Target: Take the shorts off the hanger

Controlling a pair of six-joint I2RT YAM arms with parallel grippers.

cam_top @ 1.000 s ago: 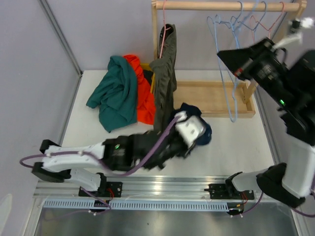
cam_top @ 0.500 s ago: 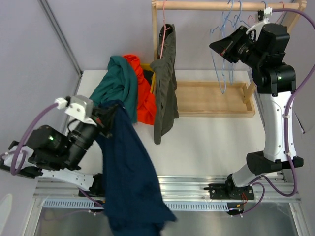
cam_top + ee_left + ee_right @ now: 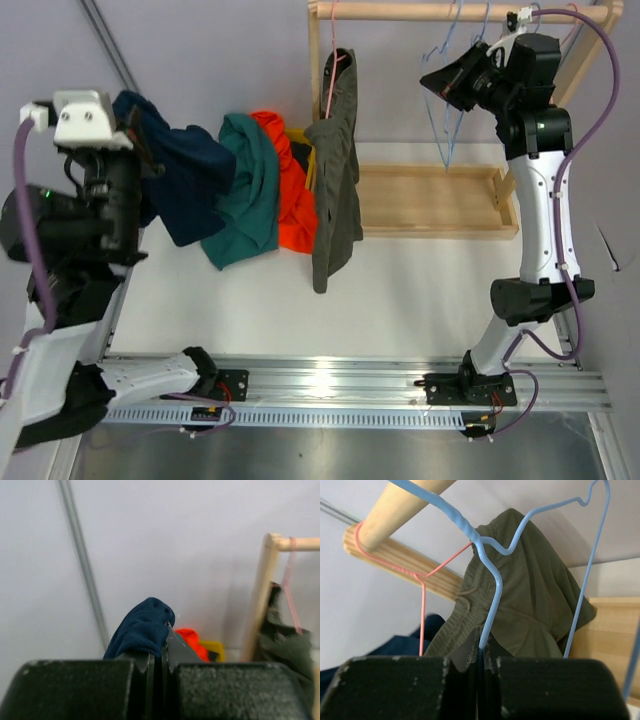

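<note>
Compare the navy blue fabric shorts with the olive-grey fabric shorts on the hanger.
Colour: the navy blue fabric shorts are dark blue, the olive-grey fabric shorts dull green. Support: the navy pair hangs pinched in the left pincer, clear of the wooden rail; the olive-grey pair hangs from that rail on a thin pink wire hanger. Both droop limp.

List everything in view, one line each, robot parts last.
navy shorts: one, navy blue, held high at far left
teal shorts: one, teal green, heaped on table
orange shorts: one, bright orange, heaped beside the teal
olive shorts: one, olive-grey, hanging on pink hanger
pink hangers: two, pink, one at each end of rail
blue hangers: several, light blue, right part of rail
yellow item: one, behind the heap, kind unclear
wooden rack: one, pale wood, back of table
table: one, white
left gripper: black, jaws shut on navy shorts
right gripper: black, jaws shut on one of the blue hangers
</note>
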